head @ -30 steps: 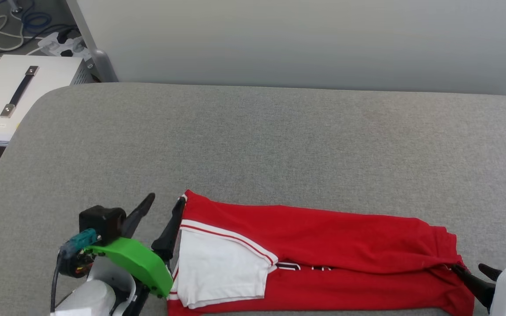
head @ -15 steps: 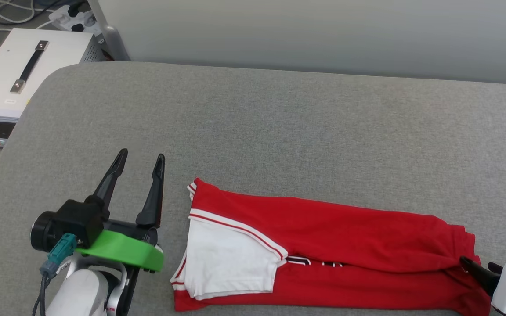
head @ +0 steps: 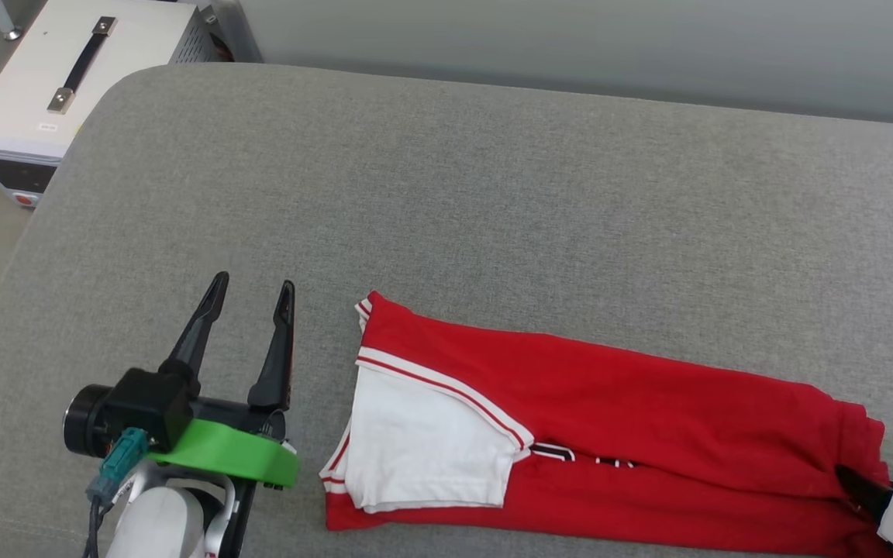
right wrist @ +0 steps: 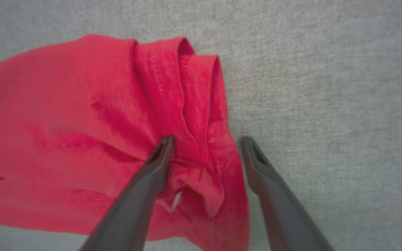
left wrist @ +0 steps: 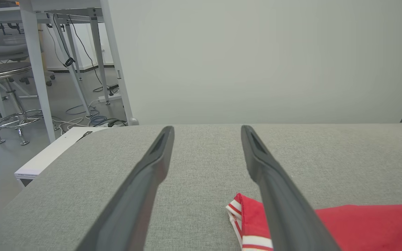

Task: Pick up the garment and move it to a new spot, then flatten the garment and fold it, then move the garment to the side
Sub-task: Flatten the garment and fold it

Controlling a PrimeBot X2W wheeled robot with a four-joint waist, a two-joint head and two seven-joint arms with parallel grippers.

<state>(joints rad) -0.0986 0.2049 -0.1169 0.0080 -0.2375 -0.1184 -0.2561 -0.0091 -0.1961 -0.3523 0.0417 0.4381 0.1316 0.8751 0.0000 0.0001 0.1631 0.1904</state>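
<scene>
The garment (head: 648, 418) lies folded into a long band across the lower centre and lower right of the head view, on the grey padded surface (head: 493, 194). Its white sleeve (head: 423, 453) is uppermost at the left end. The left gripper (head: 253, 285), at lower left, is released, just beside the garment. The right gripper (right wrist: 206, 139) is released, with its fingers straddling the bunched hem (right wrist: 194, 87).

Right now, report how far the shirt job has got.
Done: the shirt lies on the pad, folded into a long strip, white sleeve on top. In hand: the right hand is open astride the bunched hem; the left hand is open beside the sleeve end, not touching. Left: probably further folds, then moving it aside.
</scene>
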